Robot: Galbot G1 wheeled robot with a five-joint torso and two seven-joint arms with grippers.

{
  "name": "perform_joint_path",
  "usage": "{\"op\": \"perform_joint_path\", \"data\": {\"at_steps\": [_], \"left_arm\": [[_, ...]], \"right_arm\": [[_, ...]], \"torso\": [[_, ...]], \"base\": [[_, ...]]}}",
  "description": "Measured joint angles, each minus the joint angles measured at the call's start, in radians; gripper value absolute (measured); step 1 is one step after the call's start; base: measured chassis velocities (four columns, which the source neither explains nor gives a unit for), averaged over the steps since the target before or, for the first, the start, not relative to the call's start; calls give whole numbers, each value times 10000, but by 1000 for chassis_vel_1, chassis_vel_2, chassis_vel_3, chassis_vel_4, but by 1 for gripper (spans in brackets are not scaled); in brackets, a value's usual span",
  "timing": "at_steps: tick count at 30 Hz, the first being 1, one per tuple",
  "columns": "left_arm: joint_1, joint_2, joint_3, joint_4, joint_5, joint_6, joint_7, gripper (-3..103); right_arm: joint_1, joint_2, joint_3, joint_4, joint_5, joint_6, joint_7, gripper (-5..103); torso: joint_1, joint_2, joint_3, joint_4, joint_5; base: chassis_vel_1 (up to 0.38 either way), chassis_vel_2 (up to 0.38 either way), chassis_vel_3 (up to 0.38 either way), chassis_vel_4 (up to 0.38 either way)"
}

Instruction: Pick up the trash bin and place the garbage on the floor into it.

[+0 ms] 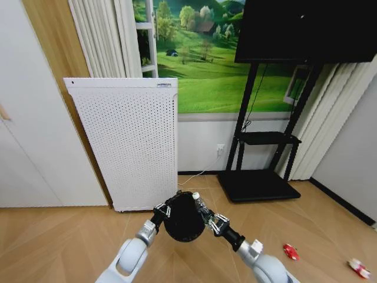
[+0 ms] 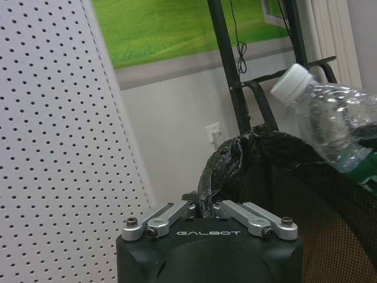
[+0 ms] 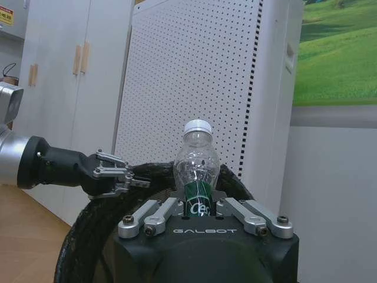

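Left end effector [image 1: 166,211]: raised in front of the robot, fingers pinched on the far-left rim of the bin [image 1: 184,217]. The left wrist view shows the fingers closed over the black bag liner [image 2: 221,171] folded across that rim.

Bin: black mesh, held off the floor [image 1: 70,236] between the two arms, opening tilted toward the head camera. Mesh wall and dark rim show in the right wrist view [image 3: 82,236], where the left end effector [image 3: 126,180] grips the rim's far side.

Right end effector [image 1: 206,217]: at the bin's right rim, opposite the left one. Fingers clamped on the lower body of the bottle [image 3: 197,171] at its green label.

Bottle: clear plastic, white cap, upright in the right wrist view, neck and cap standing above the fingers and over the bin's rim. In the head view the cap [image 1: 195,196] sits just above the bin's upper right edge. In the left wrist view the bottle [image 2: 330,118] leans across the bin's mouth, cap end inward.

Can [image 1: 290,252]: red, crushed, on the floor to the robot's right, well apart from the bin.

Wrapper [image 1: 358,268]: red and white, on the floor farther right near the frame edge; small in view, likely crumpled.

Appliance [image 1: 126,141]: tall, white, perforated, standing against the wall just behind the bin.

Stand [image 1: 259,183]: black, with flat base, right of the appliance, carrying a dark screen [image 1: 306,29].
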Motion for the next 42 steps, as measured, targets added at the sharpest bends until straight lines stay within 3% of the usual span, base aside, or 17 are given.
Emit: {"op": "perform_joint_path", "data": {"at_steps": [9,10,12,14,21,25,28,29,31,40,42], "left_arm": [[-196,-183,222,332,9,4,-11,7],[-198,-191,231,332,9,2,-11,7],[-199,-191,231,332,9,2,-11,7],[-201,-190,231,323,9,1,-13,7],[-182,-224,232,298,10,-20,-14,7],[-183,-230,232,298,10,-21,-13,7],[-185,-245,232,298,11,-22,-14,7],[-185,-245,232,298,11,-22,-14,7],[-185,-277,232,298,18,-27,-15,7],[-46,-247,-10,162,63,-32,-9,7],[450,1,-776,-276,-10,-32,2,7]], "right_arm": [[443,251,-579,-110,-125,-13,19,16],[436,260,-580,-131,-175,-38,20,21],[430,261,-579,-132,-187,-46,20,21],[351,264,-512,-135,-283,-145,28,37],[262,285,-365,-149,-466,-220,94,60],[255,286,-361,-149,-474,-224,96,65],[235,289,-353,-149,-494,-232,100,82],[235,289,-353,-149,-494,-232,100,82],[189,295,-331,-151,-535,-238,106,96],[-70,398,185,-177,-305,-400,388,100],[-429,769,1016,-238,464,-517,1057,100]], "torso": [[0,-1,0,1,-2],[0,-1,0,0,-2],[0,0,0,0,-2],[0,0,-1,0,-2],[-1,0,-1,1,-2],[0,0,-1,0,-1],[0,-1,-1,0,-2],[0,-1,-1,0,-2],[-2,0,-2,0,-2],[-2,0,-1,0,-2],[-2,0,-2,-3,-2]], "base": [[0,0,0,0],[0,0,0,0],[0,0,0,0],[0,0,0,0],[0,0,0,0],[0,0,0,0],[0,0,0,0],[0,0,0,0],[0,0,0,0],[0,0,0,0],[0,0,0,0]]}}
